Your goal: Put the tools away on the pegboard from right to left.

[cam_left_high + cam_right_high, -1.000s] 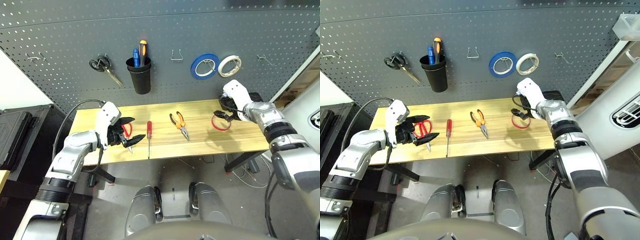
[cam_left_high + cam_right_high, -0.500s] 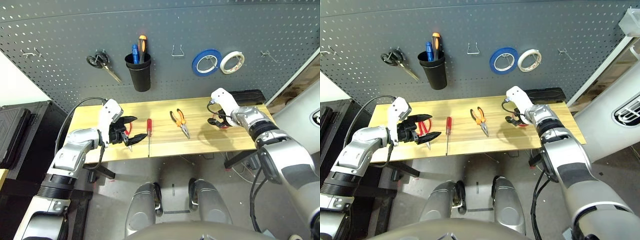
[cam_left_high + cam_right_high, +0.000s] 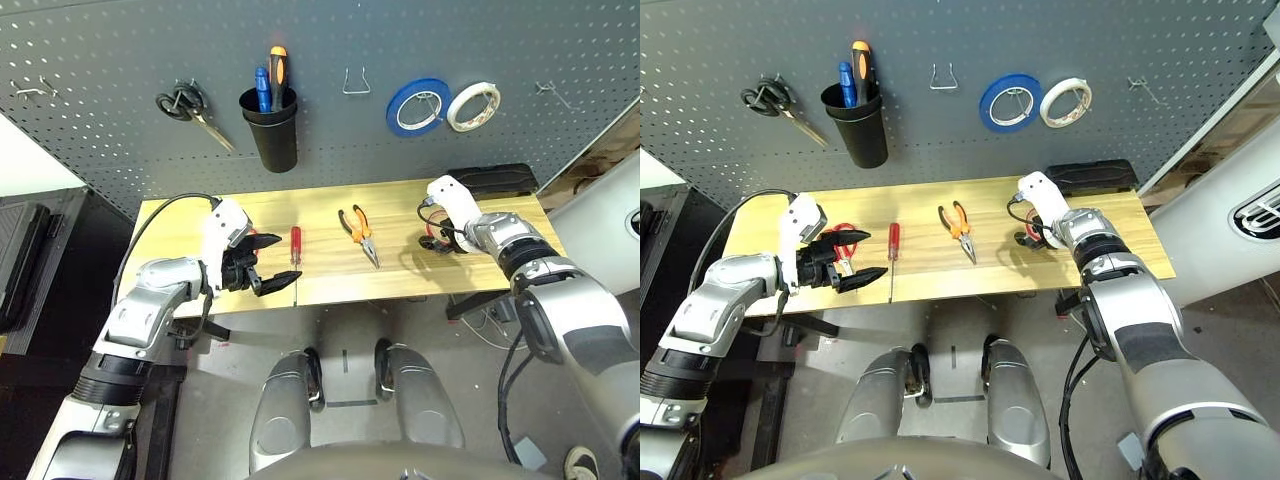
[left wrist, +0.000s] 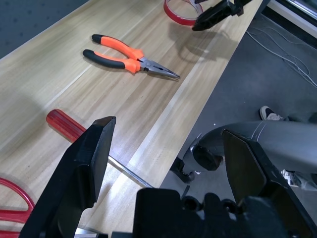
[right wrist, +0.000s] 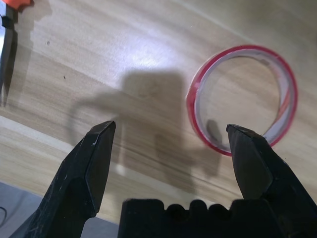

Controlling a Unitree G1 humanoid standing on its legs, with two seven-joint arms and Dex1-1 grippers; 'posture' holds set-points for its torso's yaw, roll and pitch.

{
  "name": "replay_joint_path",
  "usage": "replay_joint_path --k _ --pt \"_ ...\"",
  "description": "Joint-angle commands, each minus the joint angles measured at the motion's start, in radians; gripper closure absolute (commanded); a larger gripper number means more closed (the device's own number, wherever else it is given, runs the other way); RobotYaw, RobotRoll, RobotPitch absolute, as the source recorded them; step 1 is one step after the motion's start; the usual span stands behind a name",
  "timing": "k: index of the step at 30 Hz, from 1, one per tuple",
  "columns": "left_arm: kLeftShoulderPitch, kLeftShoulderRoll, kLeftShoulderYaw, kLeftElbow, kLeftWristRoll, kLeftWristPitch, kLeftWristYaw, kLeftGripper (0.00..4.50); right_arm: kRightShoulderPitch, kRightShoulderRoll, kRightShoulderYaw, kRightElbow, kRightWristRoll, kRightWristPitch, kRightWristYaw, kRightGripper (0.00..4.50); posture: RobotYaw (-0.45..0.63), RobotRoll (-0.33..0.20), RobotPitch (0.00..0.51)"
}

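Nothing from the bench hangs on the pegboard [image 3: 120, 60] yet, by my reading. My right gripper [image 5: 171, 158], jaws spread wide and empty, hovers over the red tape ring [image 5: 242, 99], which lies flat at its one o'clock. Pliers [image 3: 358, 228], screwdriver [image 3: 296, 250] and red-handled scissors [image 3: 840, 240] remain on the table [image 3: 400, 280]. My left gripper [image 4: 163, 163] is fully open, holding nothing.
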Motion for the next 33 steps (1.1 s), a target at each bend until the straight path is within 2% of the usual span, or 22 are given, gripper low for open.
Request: replay_joint_path --k 1,29,31,33 --pt "0.017 0.009 0.007 -0.03 -0.008 0.02 0.009 0.04 0.022 0.012 -0.019 0.026 0.01 -0.005 -0.017 0.0 0.03 0.0 0.222" --pt "0.072 0.015 0.038 -0.167 -0.033 0.112 0.057 0.04 0.038 0.036 -0.054 0.065 0.005 -0.033 -0.078 0.0 0.06 0.0 0.239" --pt "0.072 0.015 0.04 -0.169 -0.033 0.115 0.057 0.0 0.039 0.036 -0.058 0.065 0.008 -0.029 -0.079 0.38 0.07 0.0 0.24" --pt "0.072 0.014 0.041 -0.171 -0.033 0.117 0.059 0.0 0.04 0.035 -0.065 0.065 0.011 -0.027 -0.08 0.94 0.07 0.0 0.24"
